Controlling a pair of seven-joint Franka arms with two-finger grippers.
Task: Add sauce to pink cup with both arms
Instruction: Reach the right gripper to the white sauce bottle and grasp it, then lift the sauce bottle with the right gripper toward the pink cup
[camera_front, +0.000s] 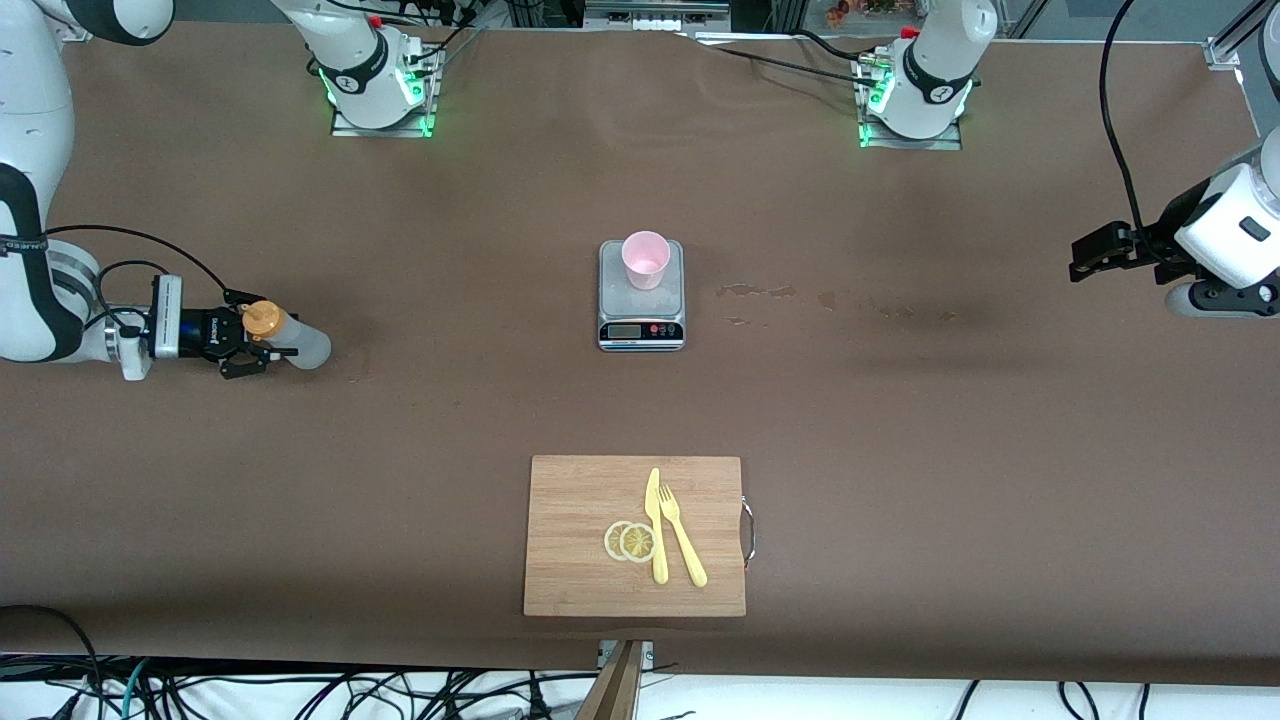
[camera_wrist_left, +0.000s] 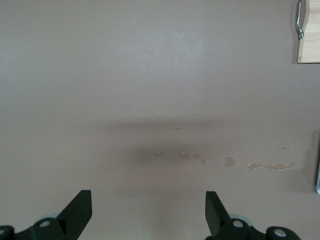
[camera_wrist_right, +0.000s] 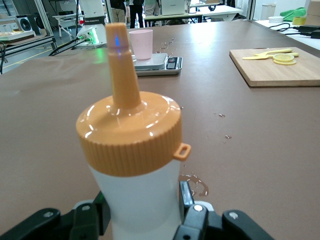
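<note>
**Taking hold of a soft bottle, low on its body**

My right tool (camera_front: 262, 352), at the middle left of the front view, has its fingers around the sauce (camera_front: 285, 335), closing on the whitish body under the orange cap. I judge it light, squashy and smooth: grip firmly yet gently, or sauce comes out early. The pink cup (camera_front: 645, 259) stands on the grey scale (camera_front: 641, 325) at centre frame, light and easily tipped. My left tool (camera_front: 1090, 256) waits at the right edge, fingers apart.
</note>
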